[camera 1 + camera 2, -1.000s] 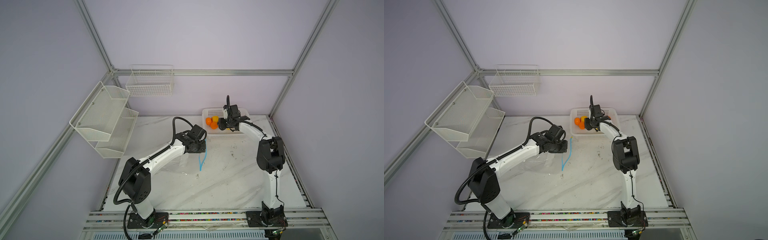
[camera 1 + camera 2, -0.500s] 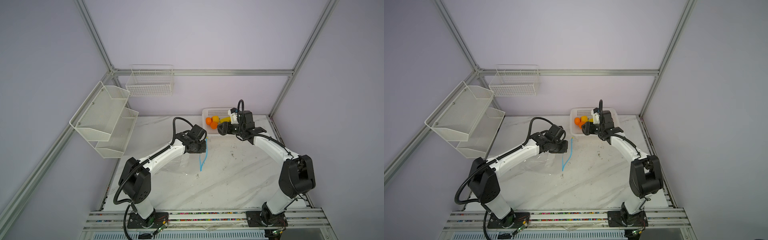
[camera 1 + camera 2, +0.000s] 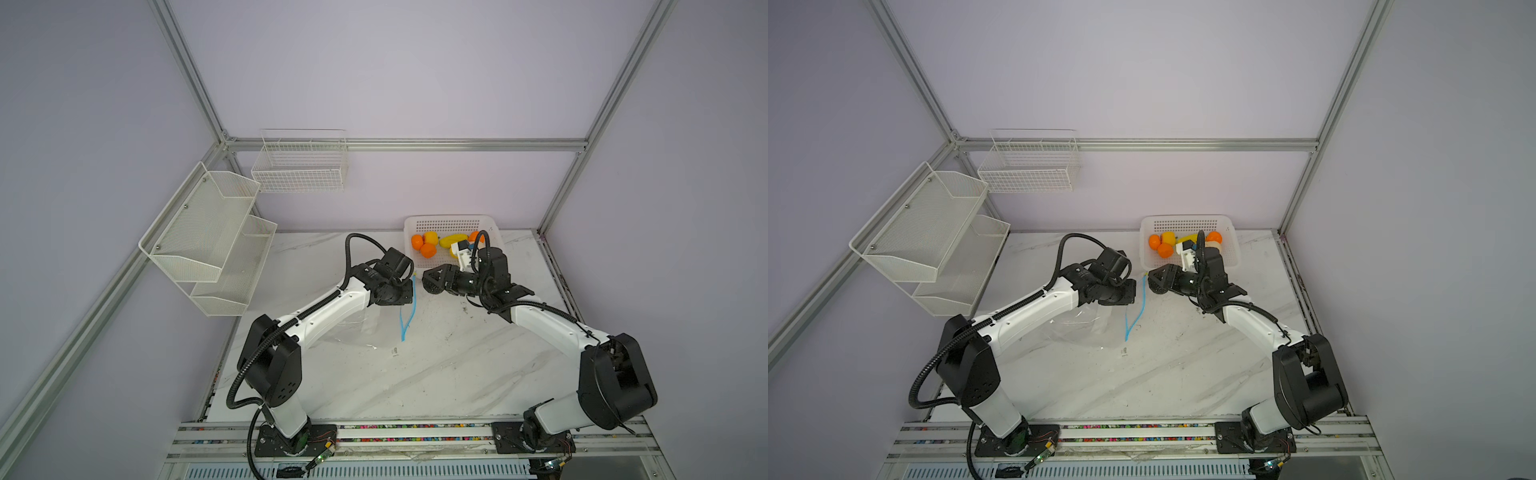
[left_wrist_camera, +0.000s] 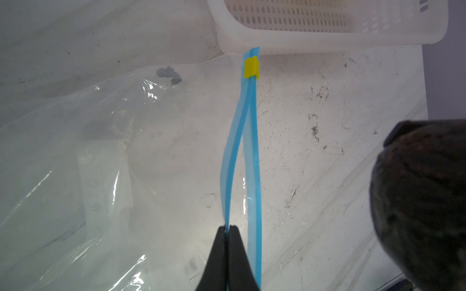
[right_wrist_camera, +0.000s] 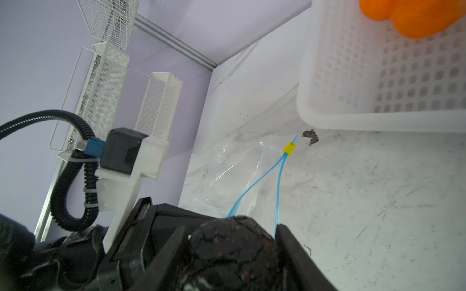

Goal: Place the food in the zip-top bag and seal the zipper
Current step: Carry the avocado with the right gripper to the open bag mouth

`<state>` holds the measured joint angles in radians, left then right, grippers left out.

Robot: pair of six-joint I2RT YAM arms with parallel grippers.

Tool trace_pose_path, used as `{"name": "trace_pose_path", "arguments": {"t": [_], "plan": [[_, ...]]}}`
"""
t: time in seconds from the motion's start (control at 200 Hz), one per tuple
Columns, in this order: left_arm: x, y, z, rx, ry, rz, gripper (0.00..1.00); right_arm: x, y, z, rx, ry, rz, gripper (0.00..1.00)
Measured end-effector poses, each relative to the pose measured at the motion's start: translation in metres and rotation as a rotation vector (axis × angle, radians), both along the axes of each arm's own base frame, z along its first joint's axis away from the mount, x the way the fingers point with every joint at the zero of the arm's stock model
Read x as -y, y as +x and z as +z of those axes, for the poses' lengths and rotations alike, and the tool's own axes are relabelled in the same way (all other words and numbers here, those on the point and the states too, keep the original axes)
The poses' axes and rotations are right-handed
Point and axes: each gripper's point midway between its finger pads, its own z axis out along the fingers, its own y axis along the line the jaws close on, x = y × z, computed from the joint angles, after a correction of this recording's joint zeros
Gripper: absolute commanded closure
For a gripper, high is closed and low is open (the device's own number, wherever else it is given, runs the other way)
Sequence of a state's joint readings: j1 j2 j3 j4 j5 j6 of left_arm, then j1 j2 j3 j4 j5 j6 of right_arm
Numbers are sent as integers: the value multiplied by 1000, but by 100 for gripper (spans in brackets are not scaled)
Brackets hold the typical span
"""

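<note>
In both top views the left gripper (image 3: pixel 404 292) (image 3: pixel 1128 293) is pinched narrow on the light-blue zipper (image 3: pixel 413 301) (image 3: pixel 1143 299) of the clear zip-top bag (image 3: pixel 353 328), which spreads beneath its arm. Just beside it, the right gripper (image 3: pixel 430 282) clasps a dark lump (image 3: pixel 432 286). Behind that gripper, the white basket (image 3: pixel 451 220) holds 3 orange balls (image 3: pixel 428 250) and yellow fruits (image 3: pixel 453 240).

Left wrist view: the closed fingertips (image 4: pixel 219 247) clamp 1 of the zipper's 2 parted strips. The yellow slider (image 4: pixel 251 66) sits at the far end, against the basket (image 4: pixel 327 42). The dark lump (image 4: pixel 418 201) hangs alongside.

Right wrist view: the fingers (image 5: pixel 292 252) grip the dark lump (image 5: pixel 234 247), with the zipper's open mouth (image 5: pixel 278 181) just ahead.
</note>
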<state>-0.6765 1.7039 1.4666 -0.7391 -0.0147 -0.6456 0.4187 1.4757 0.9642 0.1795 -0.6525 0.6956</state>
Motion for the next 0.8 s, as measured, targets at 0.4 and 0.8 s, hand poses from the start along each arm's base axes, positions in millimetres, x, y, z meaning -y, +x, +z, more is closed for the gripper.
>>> {"name": "trace_pose_path", "arguments": {"t": [0.4,0.8], "plan": [[2,2,4,9,-13,7,100,-18,-19,-13,-71,90,10,56],[2,3,8,18,-22,8,100,-32,-19,-19,-98,136,15,59]]}}
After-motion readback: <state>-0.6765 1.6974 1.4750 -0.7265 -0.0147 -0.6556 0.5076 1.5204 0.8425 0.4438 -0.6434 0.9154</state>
